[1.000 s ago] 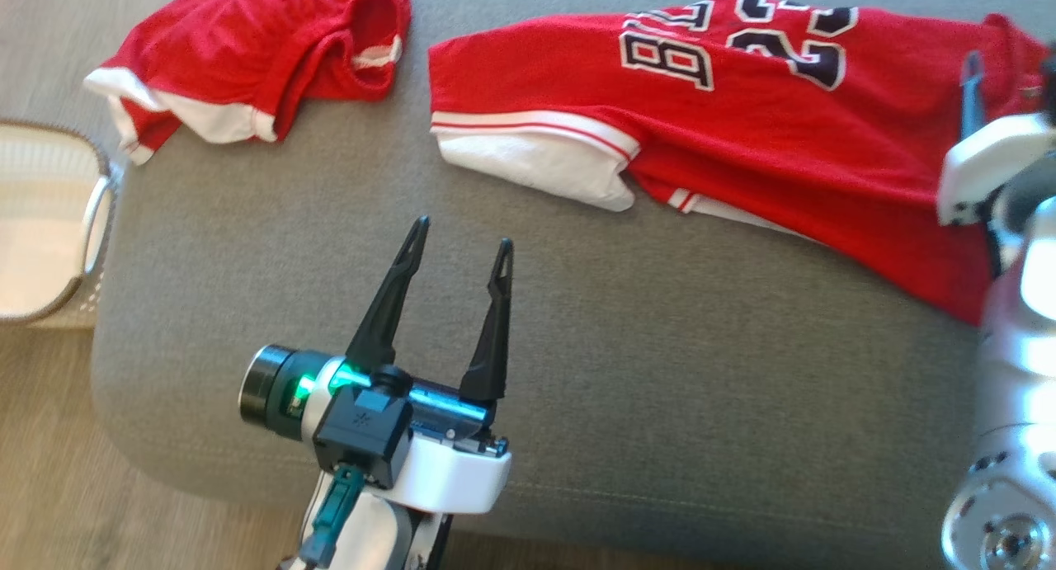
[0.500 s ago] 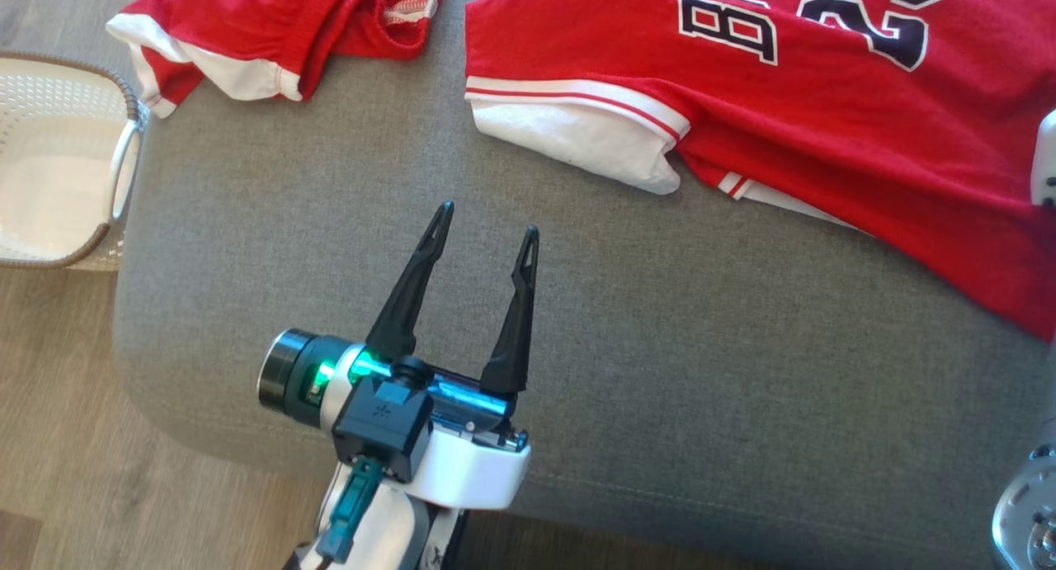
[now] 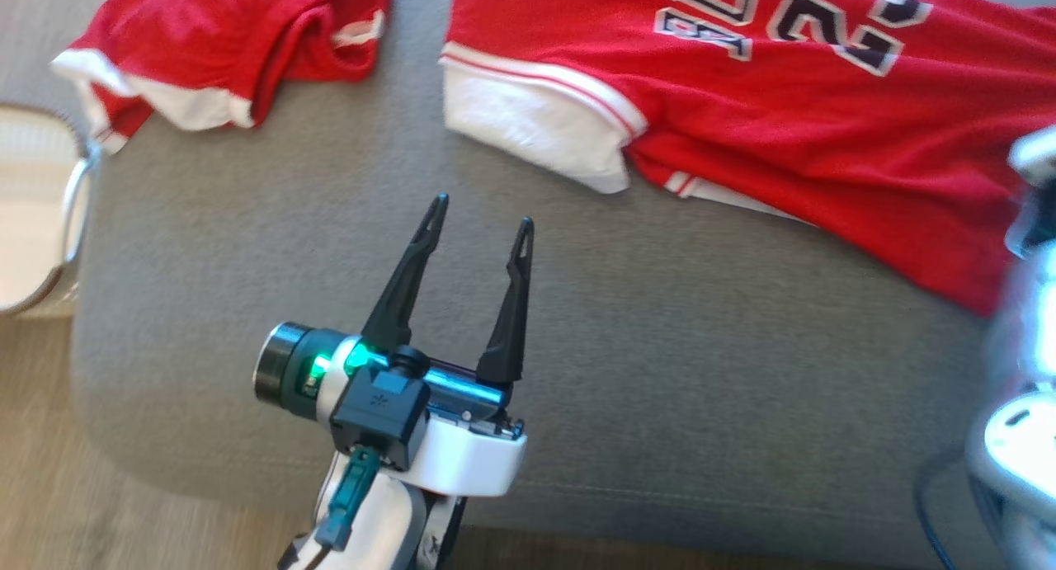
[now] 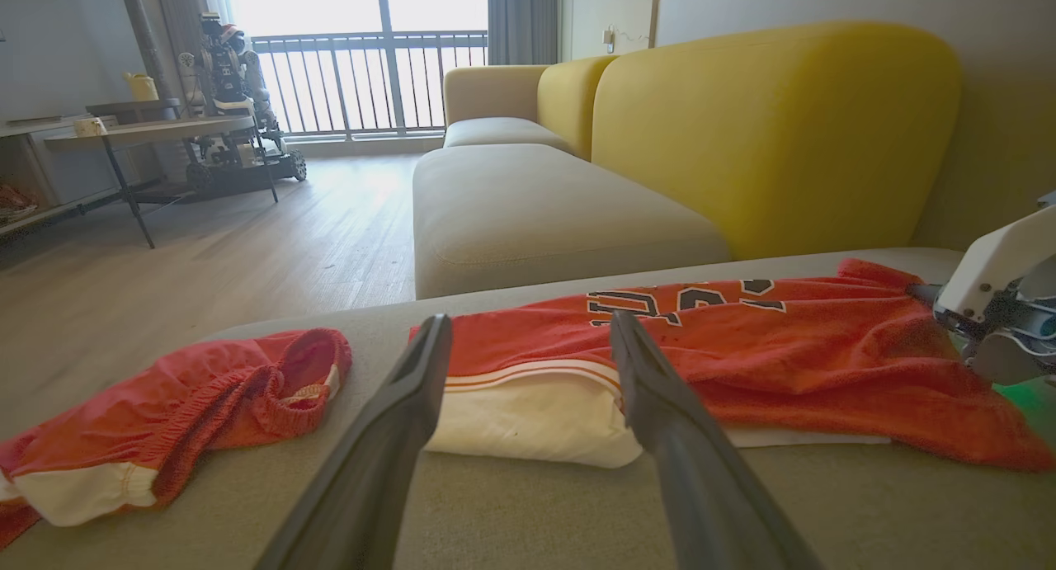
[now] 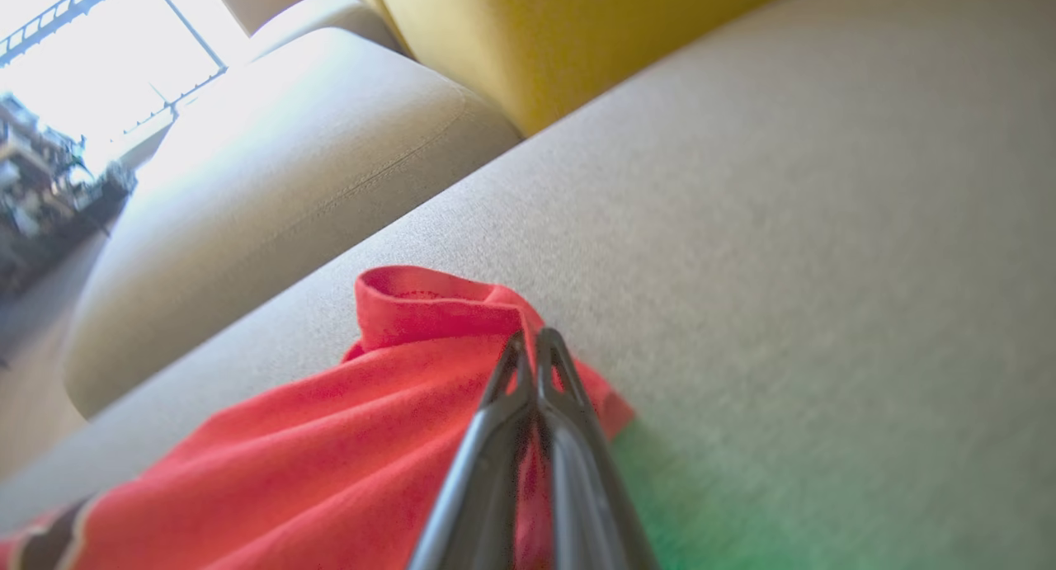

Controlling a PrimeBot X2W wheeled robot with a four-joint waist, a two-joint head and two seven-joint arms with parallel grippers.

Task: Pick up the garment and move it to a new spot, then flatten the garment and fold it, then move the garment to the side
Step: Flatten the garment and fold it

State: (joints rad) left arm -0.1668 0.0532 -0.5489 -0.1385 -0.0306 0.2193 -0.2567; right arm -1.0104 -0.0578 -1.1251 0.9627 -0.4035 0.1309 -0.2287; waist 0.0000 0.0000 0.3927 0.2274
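**On the grey cushion: jersey, pinched at one corner**

Item: jersey (image 3: 784,100), red with dark numerals and white trim. It lies spread and creased along the back of the grey cushion (image 3: 660,347).

Right gripper (image 5: 532,341): the fingers are pressed together on a raised corner fold of the jersey, toward the cushion's right end. Red cloth appears caught between them.

Left gripper (image 3: 483,210): the fingers are spread wide and hold nothing. It hangs over the cushion's front part, well apart from the jersey.

Also listed: shorts (image 3: 223,42), red, bunched at the cushion's back left corner, and a white basket (image 3: 70,199) just beside its left end.

Handling note, as a judgement: the step in hand looks like the pick-up.
- A single-corner pinch will let the cloth hang long and swing.
- Raise it slowly, high enough for the white hem to clear the cushion.
- Carry it wide of the shorts so nothing drags.
- A thin fold can slip — confirm that it holds before travelling.

Not determinable:
- How deep the cloth sits between the right fingers.
- The jersey's back edge and part of its lettering, which are cut off in the head view.
- The right arm, which shows in the head view as a pale blur at the cushion's right end.
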